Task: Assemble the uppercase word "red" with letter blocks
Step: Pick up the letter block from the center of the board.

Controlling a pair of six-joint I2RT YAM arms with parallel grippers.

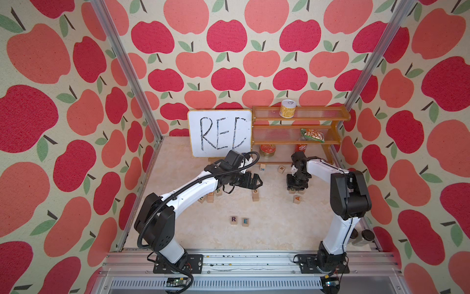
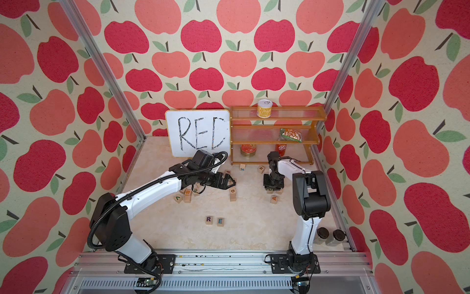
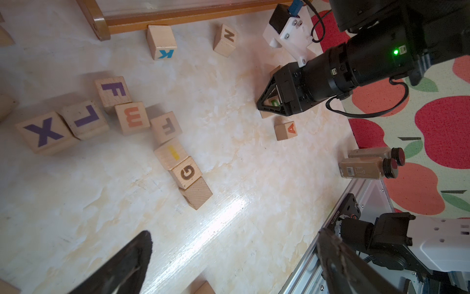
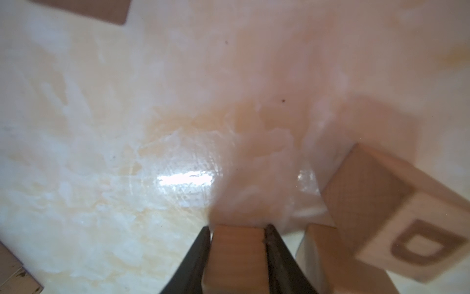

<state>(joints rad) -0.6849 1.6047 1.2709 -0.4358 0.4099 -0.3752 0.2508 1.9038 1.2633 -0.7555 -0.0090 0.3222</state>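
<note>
Right gripper (image 1: 296, 187) is down on the tabletop (image 1: 274, 229), fingers pressed onto the D block (image 3: 275, 102). The green letter shows through the finger frame in the left wrist view, and the right wrist view shows wood clamped flat between both jaws. I can't tell whether the block is off the surface. In both top views the R block (image 1: 233, 219) and E block (image 1: 245, 221) sit side by side near the front centre, R at 9 o'clock of E with a small gap, and the row runs 9-to-3. Key relation: the open slot is at 3 o'clock of E, and it lies toward 7–8 o'clock from the held D, well apart. The right arm is the nearer one and already has the block. A cube has no long axis, so what matters is the letter facing up and reading the same way as R and E. Left gripper (image 1: 255, 180) hangs spread and empty near the G block (image 1: 255, 191). The surface is glossy marbled, so blocks would likely slide. Room is tight at the pick: the A block (image 1: 296, 199) is just at 6 o'clock, and a skewed brown-D block (image 4: 407, 229) sits just beside the jaws. No block near the slot.
</note>
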